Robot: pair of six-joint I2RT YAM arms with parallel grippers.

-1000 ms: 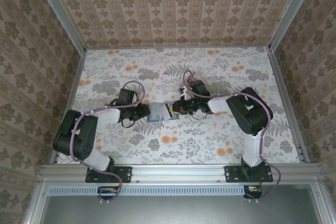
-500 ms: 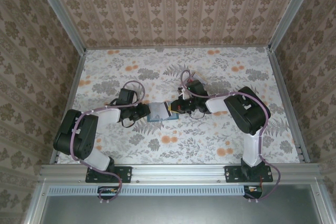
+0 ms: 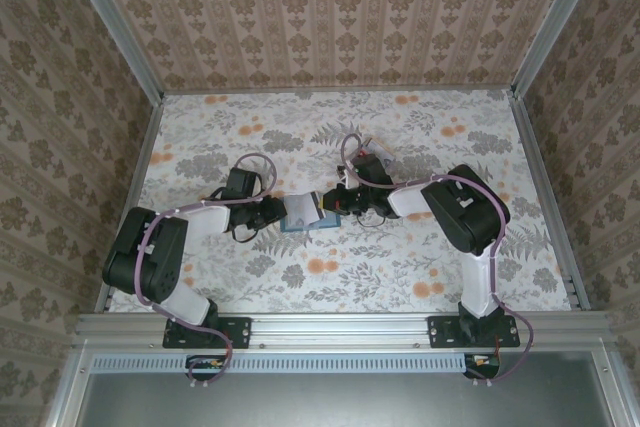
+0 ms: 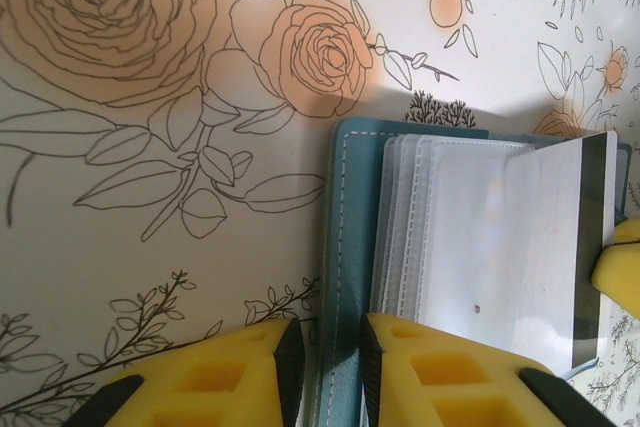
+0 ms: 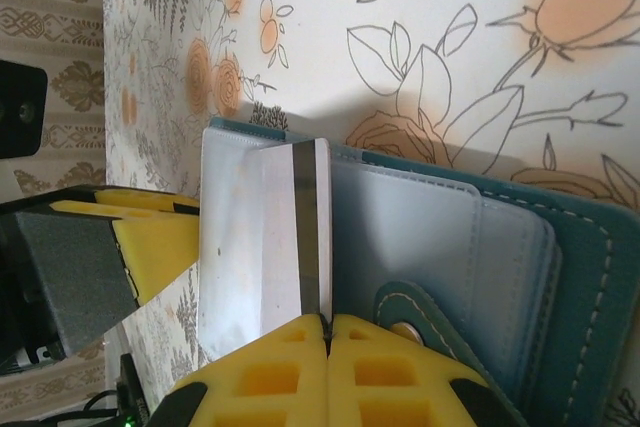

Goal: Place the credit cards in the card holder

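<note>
Left to right, top view: floral table cloth (image 3: 420,267), left arm reaching in from the left, card holder (image 4: 347,202) lying open near the table's middle, between the two grippers. Left gripper (image 4: 328,372) at the holder's left edge, yellow fingers (image 4: 245,372) part open at the teal cover, stitched rim between the pads but not yet gripped. Just right of that rim, a stack of clear sleeves (image 4: 440,217) fanned out inside the holder. Further right, one pale grey-white credit card (image 5: 250,237) with a dark stripe along one long edge, held tilted over the sleeves, touching or nearly touching them; cannot tell if any edge sits inside a sleeve. Right gripper (image 5: 327,347) clenched on the card's stripe edge, both yellow fingers pressed together with no gap. Right of the card, grey inner pocket and teal snap tab (image 5: 405,312), then the holder's right teal cover flat on the cloth.
</note>
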